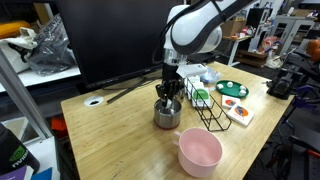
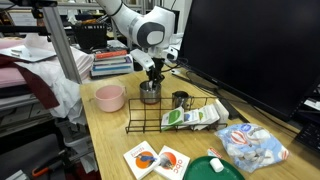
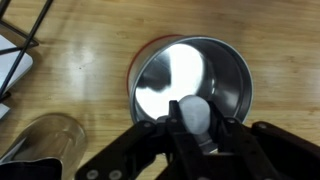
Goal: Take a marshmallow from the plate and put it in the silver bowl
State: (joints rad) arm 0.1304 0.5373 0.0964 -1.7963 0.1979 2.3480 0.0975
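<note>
Logged nearest the wrist lens: dark gripper (image 3: 196, 128), closed partway onto a white marshmallow (image 3: 195, 110) and pinching it from both sides. Placed the marshmallow directly over the open mouth of the silver bowl (image 3: 235, 75), above its shiny floor. Could not tell from this view whether above rim height or already below it. Recorded a shiny metal jug (image 3: 45, 140) at the lower left of the wrist view, just beside the bowl.

Checked both exterior views. Found the gripper (image 1: 168, 96) pointing straight down, fingertips at the rim of the silver bowl (image 1: 167, 116), on the wooden table (image 1: 110, 130). Same pose confirmed from the opposite side, gripper (image 2: 153, 80) over bowl (image 2: 150, 95). Marshmallow hard to make out in either exterior view.

Located the plate (image 1: 232, 89), green, well apart from the silver bowl, beyond a black wire rack (image 1: 205, 108) and near the far table edge. Could make out white marshmallows lying on the plate. Noted a pink bowl (image 1: 200, 150) near the silver bowl, toward the front table edge. Noted also, in an exterior view, a clear bag of pale pieces (image 2: 255, 148) and two printed cards (image 2: 155, 160) near the plate.
</note>
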